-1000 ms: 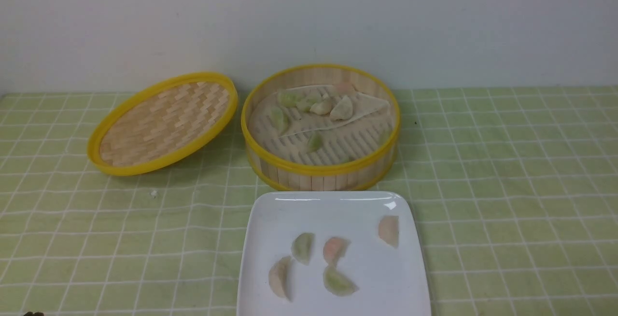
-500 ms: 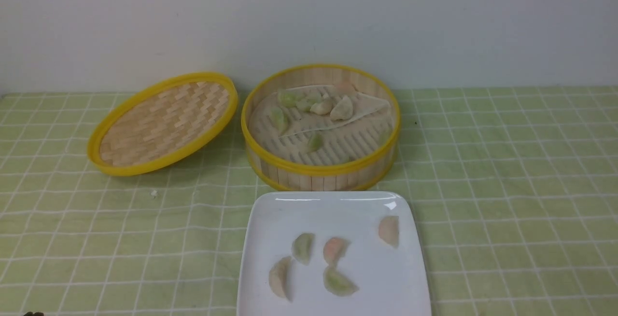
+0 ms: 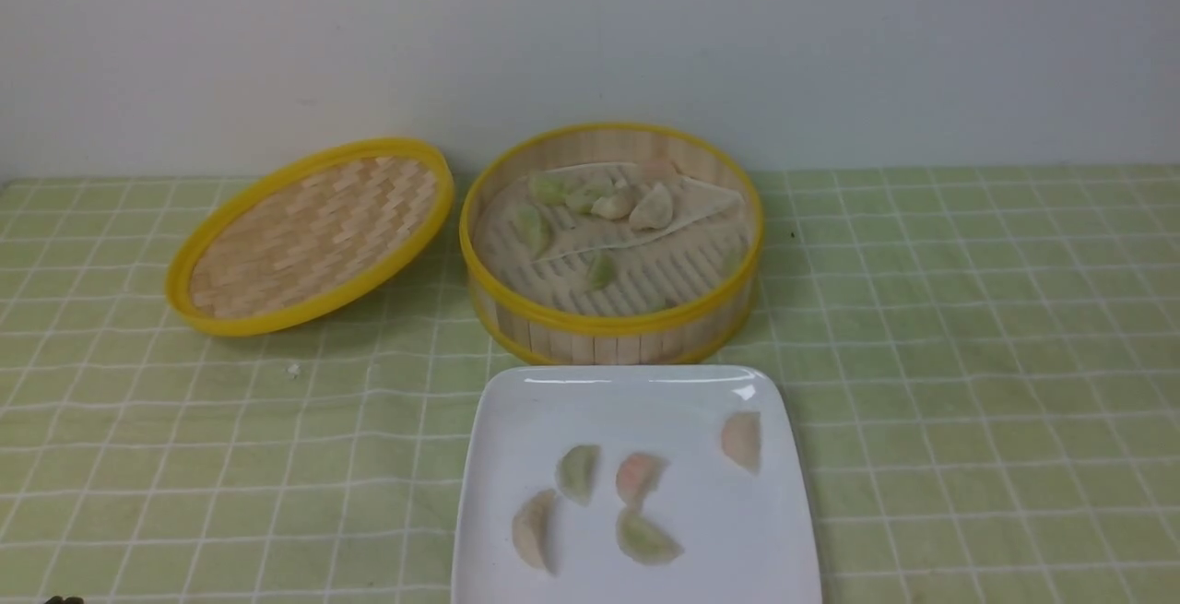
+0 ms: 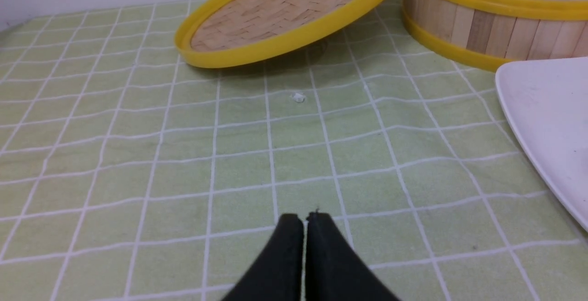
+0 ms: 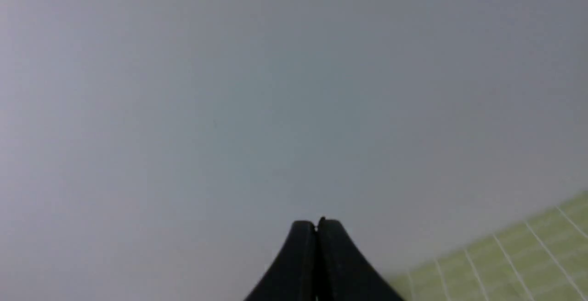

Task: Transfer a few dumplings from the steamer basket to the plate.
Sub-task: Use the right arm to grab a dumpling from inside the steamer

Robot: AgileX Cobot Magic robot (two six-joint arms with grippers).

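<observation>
Well, my left gripper [image 4: 304, 218] and right gripper [image 5: 317, 223] are both pressed together, pinching nothing; five dumplings [image 3: 638, 478] lie on the plate [image 3: 599, 406], the steamer basket [image 3: 608, 325] just behind it.

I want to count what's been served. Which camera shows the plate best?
The front view: nearly the whole plate shows, with five dumplings on it. The left wrist view catches only a bare part of the plate; the right wrist view shows none of it.
</observation>
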